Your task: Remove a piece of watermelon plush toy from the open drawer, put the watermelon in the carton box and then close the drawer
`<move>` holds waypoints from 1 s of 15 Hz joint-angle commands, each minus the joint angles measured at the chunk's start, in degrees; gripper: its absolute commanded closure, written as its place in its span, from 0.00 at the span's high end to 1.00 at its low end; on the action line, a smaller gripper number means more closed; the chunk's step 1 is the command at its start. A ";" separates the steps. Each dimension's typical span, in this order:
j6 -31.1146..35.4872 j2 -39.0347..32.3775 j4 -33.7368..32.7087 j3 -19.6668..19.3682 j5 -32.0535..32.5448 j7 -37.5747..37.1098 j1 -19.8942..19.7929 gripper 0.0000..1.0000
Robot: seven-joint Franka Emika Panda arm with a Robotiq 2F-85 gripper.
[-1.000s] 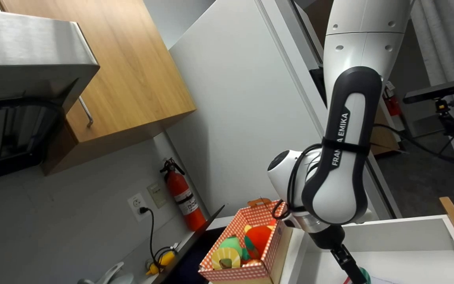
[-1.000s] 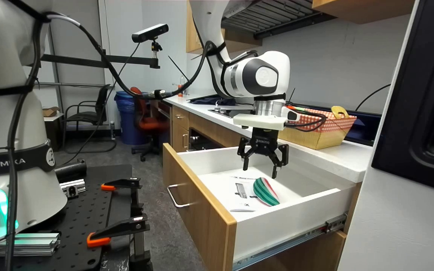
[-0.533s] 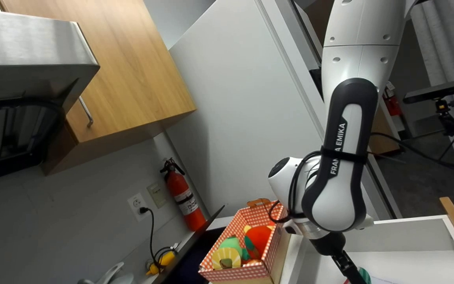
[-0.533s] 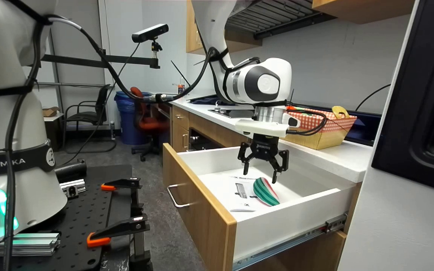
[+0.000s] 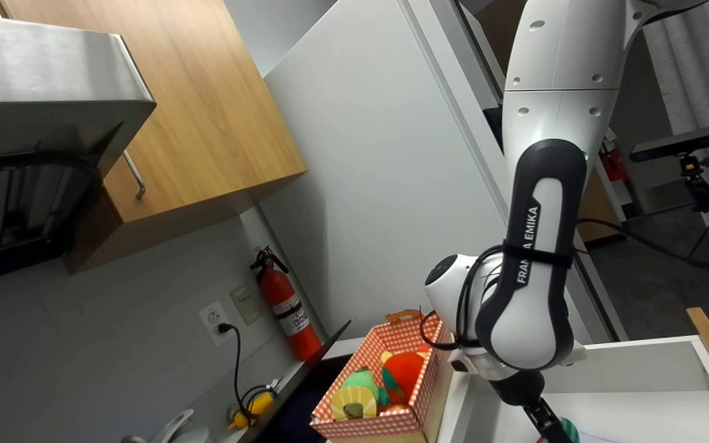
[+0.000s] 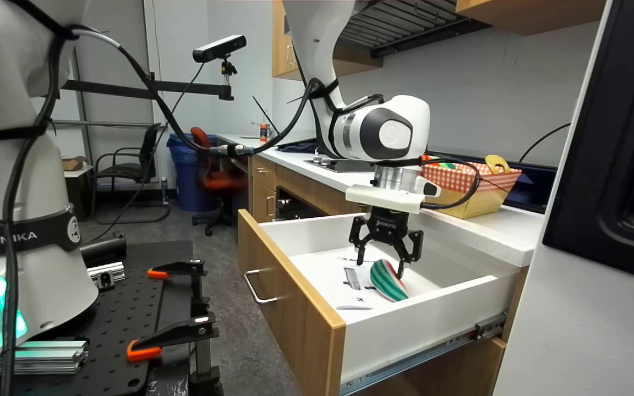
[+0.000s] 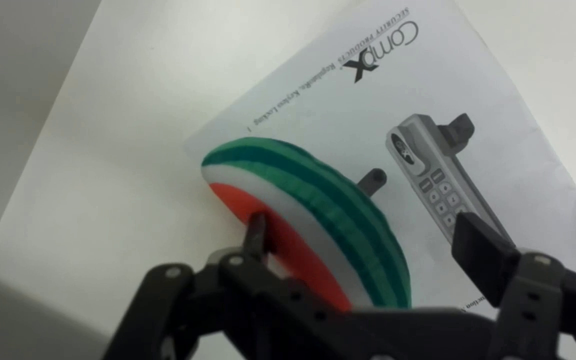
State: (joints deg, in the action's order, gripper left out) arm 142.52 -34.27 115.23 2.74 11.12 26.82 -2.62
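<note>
A robot gripper (image 6: 380, 269) is hanging over a watermelon toy (image 7: 328, 200) that is lying in an open drawer (image 6: 421, 330), its fingers (image 7: 483, 252) standing well apart; whether either one is touching the toy is not showing clearly. The toy is resting partly on a printed sheet (image 7: 328, 120). On the counter (image 6: 509, 228) nearby, a checked box (image 5: 379, 426) is holding other toys (image 5: 404, 369).

- Arm (image 5: 533, 246) hangs from upper right to lower right in an exterior view
- Gripper (image 6: 380, 265) points down, fingers (image 7: 483, 257) spread (both in the wrist view's lower half)
</note>
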 commanded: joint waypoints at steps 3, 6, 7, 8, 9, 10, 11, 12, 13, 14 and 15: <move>2.71 -2.55 -1.08 1.07 -0.31 1.30 -1.86 0.59; 3.49 -2.20 -0.95 1.10 -0.25 1.23 -2.00 0.35; 3.56 -2.24 -1.11 0.99 -0.21 1.05 -1.98 0.29; 3.51 -2.21 -1.23 0.95 -0.22 0.95 -2.01 0.21; 3.28 -1.95 -1.18 0.72 -0.05 0.58 -1.85 0.14; 3.14 -1.69 -1.07 0.46 0.19 0.18 -1.63 0.07; 2.88 -1.17 -0.76 0.21 0.45 -0.19 -1.39 0.02; 2.66 -0.72 -0.48 0.07 0.55 -0.46 -1.23 0.00; 2.29 0.04 0.05 -0.08 0.70 -0.73 -1.05 0.04; 2.02 0.62 0.41 -0.18 0.79 -0.95 -0.93 0.02; 1.63 1.57 1.03 -0.31 0.93 -1.24 -0.74 0.03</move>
State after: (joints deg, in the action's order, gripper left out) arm 145.37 -34.91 114.89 2.66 11.12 26.66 -3.42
